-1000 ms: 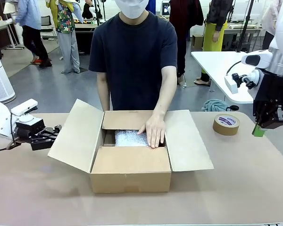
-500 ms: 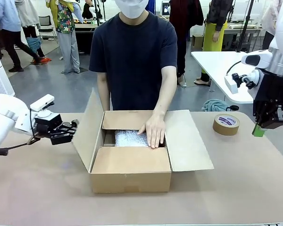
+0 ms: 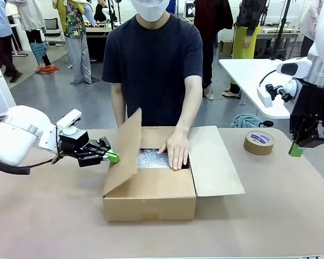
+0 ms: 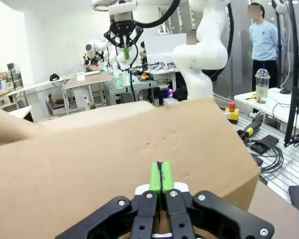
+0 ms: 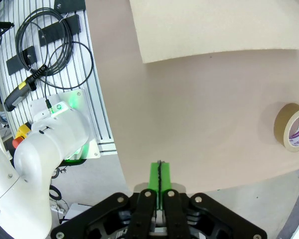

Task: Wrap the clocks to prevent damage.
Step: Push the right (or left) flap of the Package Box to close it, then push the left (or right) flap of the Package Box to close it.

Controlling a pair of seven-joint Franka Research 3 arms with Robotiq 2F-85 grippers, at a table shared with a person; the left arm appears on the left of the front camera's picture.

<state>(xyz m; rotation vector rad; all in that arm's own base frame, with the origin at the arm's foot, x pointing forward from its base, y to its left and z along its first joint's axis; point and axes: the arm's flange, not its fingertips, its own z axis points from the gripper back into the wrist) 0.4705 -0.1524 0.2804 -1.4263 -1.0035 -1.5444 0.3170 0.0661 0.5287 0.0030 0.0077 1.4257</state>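
left gripper [image 3: 112, 157]: you see its green pads pressed together, clenched on nothing, the tips against the outer face of the box's left flap [image 3: 124, 154]; your wrist view shows the same closed gripper [image 4: 159, 175] at that flap [image 4: 89, 159].
brown cardboard box [image 3: 149, 200]: mid-table, open; the left flap leans inward, the right flap lies spread out.
silvery bubble-wrap bundle [image 3: 150, 158]: inside the box; you cannot tell what it covers.
person's hand [image 3: 175, 151]: flat on the bundle.
right gripper [image 3: 296, 149]: clenched, empty [image 5: 159, 175], pointing down over the beige table [image 3: 259, 216], well apart from the box.
roll of brown packing tape [image 3: 258, 142]: flat on the table, between box and right gripper [image 5: 293, 128].
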